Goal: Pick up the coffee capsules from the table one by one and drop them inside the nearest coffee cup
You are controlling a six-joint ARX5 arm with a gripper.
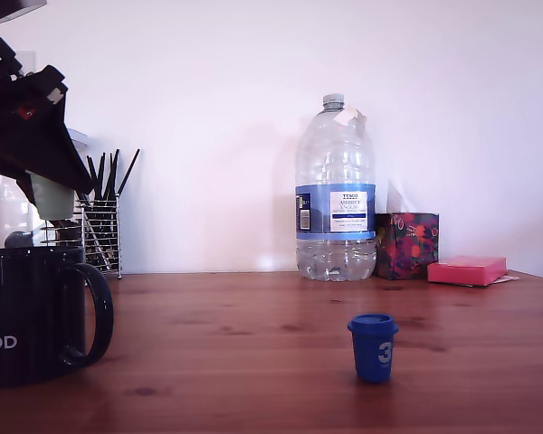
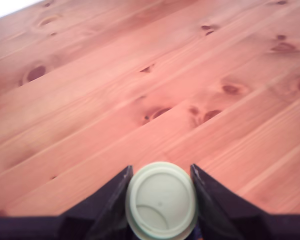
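Clamped between the gripper's (image 2: 161, 202) jaws, the sage-green capsule (image 2: 161, 199) hangs above the black mug (image 1: 32, 312), where an off-centre release could bounce it off the rim onto the table (image 1: 253, 362).

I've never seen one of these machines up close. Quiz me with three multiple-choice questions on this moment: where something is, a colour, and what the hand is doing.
1. Where is the hand in the exterior view?
A. Above the black mug
B. Beside the water bottle
C. Resting on the table

2. What colour is the capsule standing on the table?
A. Red
B. Dark blue
C. Yellow

3. What state is the hand in?
A. Open and empty
B. Shut on the pale green capsule
C. Shut on the mug's handle

Answers: 1 A, the hand hangs over the mug at the exterior view's left. 2 B, the dark blue capsule stands alone on the wood. 3 B, the wrist view shows the fingers pressed against both sides of the pale green capsule.
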